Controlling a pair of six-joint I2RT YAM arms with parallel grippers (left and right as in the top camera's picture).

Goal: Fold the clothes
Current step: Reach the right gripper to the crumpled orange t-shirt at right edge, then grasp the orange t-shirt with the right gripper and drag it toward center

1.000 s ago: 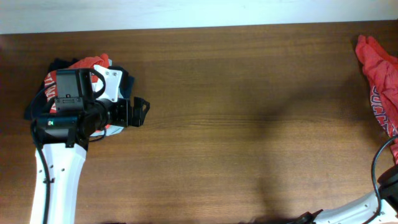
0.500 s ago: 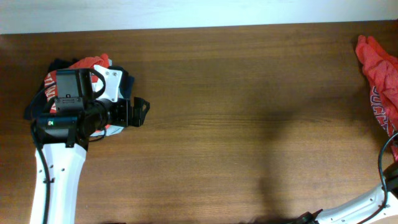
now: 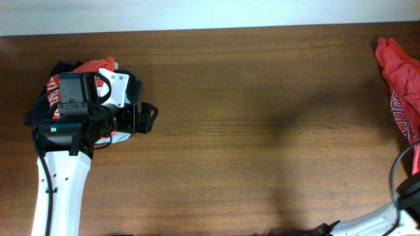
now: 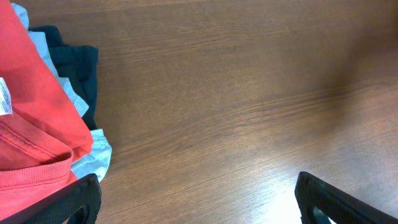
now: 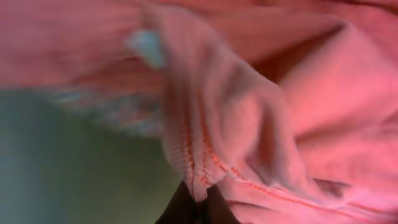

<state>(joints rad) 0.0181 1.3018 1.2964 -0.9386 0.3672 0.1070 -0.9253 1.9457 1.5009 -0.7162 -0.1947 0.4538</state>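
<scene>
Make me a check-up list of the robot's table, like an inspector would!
Surface: brown wooden table, bare in the middle.
Job's things: pile of clothes, red, navy, light blue, under the left arm; red shirt at the right edge.
Clutter: nothing seen.
Grippers: left gripper open over bare wood; right gripper shut on the red shirt, holding it.
Cables: black cable by each arm.
Surroundings: pale wall past the far edge.

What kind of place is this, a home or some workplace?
Most likely a robot laboratory bench, not a home. A bare wooden table carries a white left arm and right arm with cables. Bunched clothes lie at both ends: a mixed pile and an orange-red T-shirt.
</scene>
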